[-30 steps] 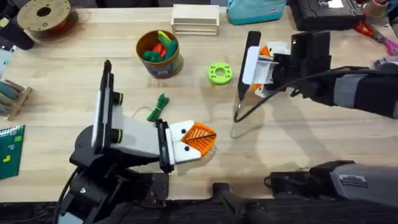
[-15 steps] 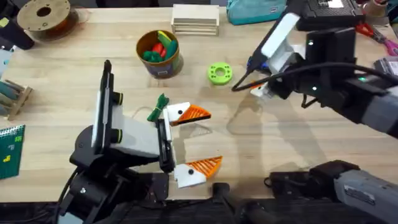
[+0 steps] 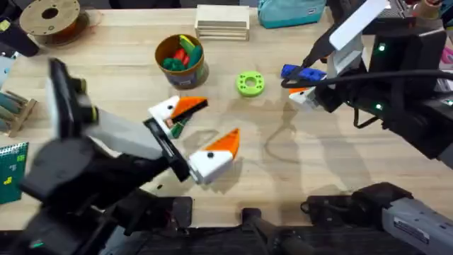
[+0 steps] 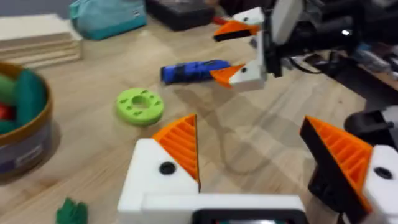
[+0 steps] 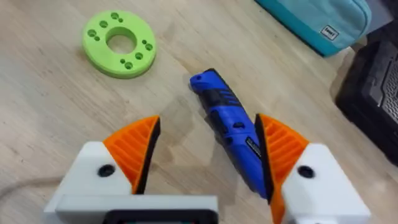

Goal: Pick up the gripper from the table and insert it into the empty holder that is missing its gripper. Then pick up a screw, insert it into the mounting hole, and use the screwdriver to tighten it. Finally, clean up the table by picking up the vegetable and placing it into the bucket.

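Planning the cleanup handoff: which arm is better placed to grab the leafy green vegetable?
Left. Its open tool is right by the vegetable, while the right tool is open over the screwdriver across the table.

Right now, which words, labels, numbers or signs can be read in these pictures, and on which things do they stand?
None can be read.
Teal pouch: a small white tag with dark marks, too small to read.
Bucket: a blue label, too blurred to read.
Blue screwdriver: small marks along the body, too small to read.
Green board at the table edge: yellow marks, too small to read.
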